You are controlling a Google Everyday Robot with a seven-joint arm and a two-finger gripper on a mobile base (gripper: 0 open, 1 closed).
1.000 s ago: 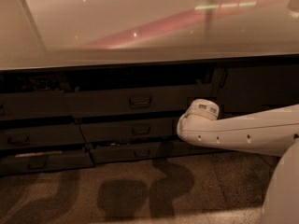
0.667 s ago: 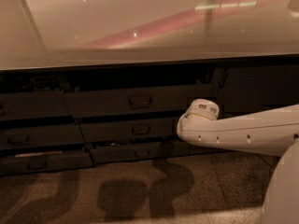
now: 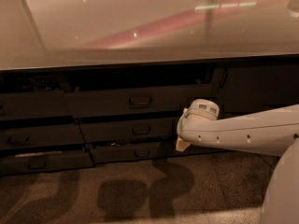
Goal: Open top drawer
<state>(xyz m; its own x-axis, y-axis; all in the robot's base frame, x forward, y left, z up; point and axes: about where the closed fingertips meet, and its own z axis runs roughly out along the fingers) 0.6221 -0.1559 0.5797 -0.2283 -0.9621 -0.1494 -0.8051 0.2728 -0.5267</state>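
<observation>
Three fronts high in the middle stack under the desk, with the top drawer uppermost, at 10 o'clock from the gripper. Slung in low from 3 o'clock on the white arm, likely to meet the small centre pull handle near its own height, that handle not yet taken. Mostly tucked behind the wrist joint, but released.
</observation>
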